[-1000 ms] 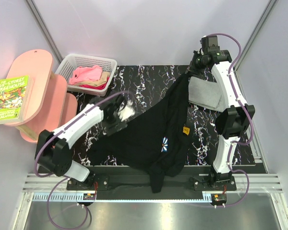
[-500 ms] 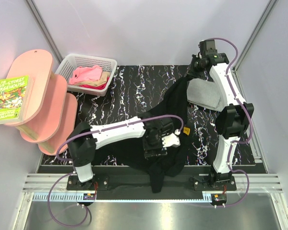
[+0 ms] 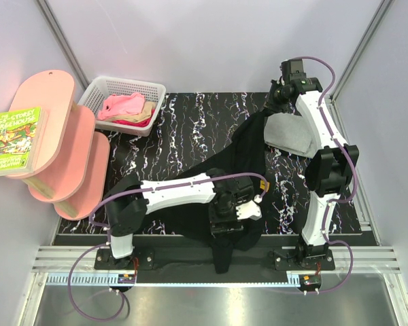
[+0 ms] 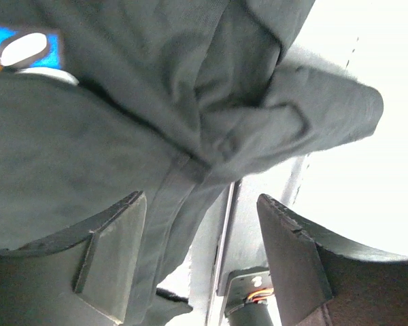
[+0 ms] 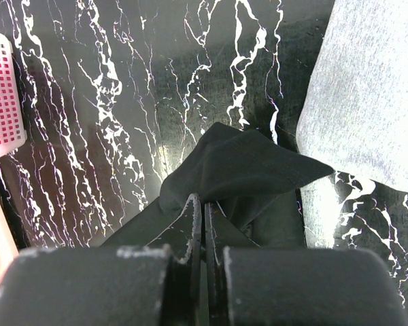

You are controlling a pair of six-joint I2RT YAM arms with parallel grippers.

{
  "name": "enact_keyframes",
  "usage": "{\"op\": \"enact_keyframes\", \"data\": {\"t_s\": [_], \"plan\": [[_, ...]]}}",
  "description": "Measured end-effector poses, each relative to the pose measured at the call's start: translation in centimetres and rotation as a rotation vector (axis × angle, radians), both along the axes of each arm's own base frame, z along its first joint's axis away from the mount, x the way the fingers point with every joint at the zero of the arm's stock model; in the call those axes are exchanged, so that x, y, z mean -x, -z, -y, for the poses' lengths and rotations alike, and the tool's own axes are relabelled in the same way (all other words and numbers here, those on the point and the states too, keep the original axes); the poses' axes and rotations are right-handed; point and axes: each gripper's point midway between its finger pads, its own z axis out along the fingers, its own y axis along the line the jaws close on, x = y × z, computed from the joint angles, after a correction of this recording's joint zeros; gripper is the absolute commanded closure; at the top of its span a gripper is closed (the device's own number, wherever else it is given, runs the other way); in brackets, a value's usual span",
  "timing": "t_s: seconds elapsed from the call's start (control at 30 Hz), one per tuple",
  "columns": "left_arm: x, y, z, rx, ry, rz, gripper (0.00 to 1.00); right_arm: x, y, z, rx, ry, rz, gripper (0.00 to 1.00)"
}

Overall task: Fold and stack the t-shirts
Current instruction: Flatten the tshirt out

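Observation:
A black t-shirt (image 3: 248, 153) lies stretched from the back right of the table to the front edge, where a fold hangs over (image 3: 221, 258). My right gripper (image 5: 204, 204) is shut on its far corner (image 3: 268, 112). My left gripper (image 3: 226, 217) hovers over the shirt's near part, open. In the left wrist view a hem of the black cloth (image 4: 183, 183) runs between the spread fingers (image 4: 115, 258) without being pinched. A blue and white print (image 4: 27, 47) shows at that view's top left. A folded light grey t-shirt (image 3: 289, 132) lies beside the right gripper.
A white basket (image 3: 98, 88) at the back left holds pink, tan and red shirts (image 3: 126, 109). A pink stepped shelf (image 3: 61, 142) with a book (image 3: 13, 139) stands at the left. The metal rail and arm bases (image 3: 211, 255) run along the front edge.
My left arm has swung from the table's left side across to the shirt's near right part, covering the daisy print. Its jaws have narrowed a little. The right gripper keeps its hold.

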Motion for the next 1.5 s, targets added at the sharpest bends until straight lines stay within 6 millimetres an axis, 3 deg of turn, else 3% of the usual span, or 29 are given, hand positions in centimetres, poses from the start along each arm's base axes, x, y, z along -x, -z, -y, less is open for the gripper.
{"op": "enact_keyframes", "data": {"t_s": [0.17,0.23,0.53,0.7,1.1,1.3,1.5], "plan": [[0.2,1.4,0.5,-0.019,-0.006,-0.017,0.39,0.0,0.2,0.0,0.001,0.001,-0.002,1.0],[0.1,1.7,0.6,-0.02,-0.01,-0.018,0.5,0.0,0.2,0.0,0.0,0.0,-0.002,1.0],[-0.2,2.1,1.2,-0.007,-0.015,-0.009,0.74,0.1,0.7,0.1,0.002,0.0,-0.012,1.0],[-0.3,2.1,1.2,-0.007,-0.01,-0.003,1.0,0.2,1.0,0.1,0.003,0.0,-0.016,1.0],[-1.5,1.6,0.7,-0.002,-0.034,0.023,1.0,0.3,0.5,0.1,0.001,0.0,-0.005,1.0],[-2.6,-0.8,0.1,0.047,-0.068,0.054,0.87,0.3,0.3,0.1,0.0,0.0,-0.001,1.0],[-2.4,-0.8,0.0,0.044,-0.071,0.043,0.78,0.5,0.3,0.1,0.001,0.0,-0.003,1.0]]}}
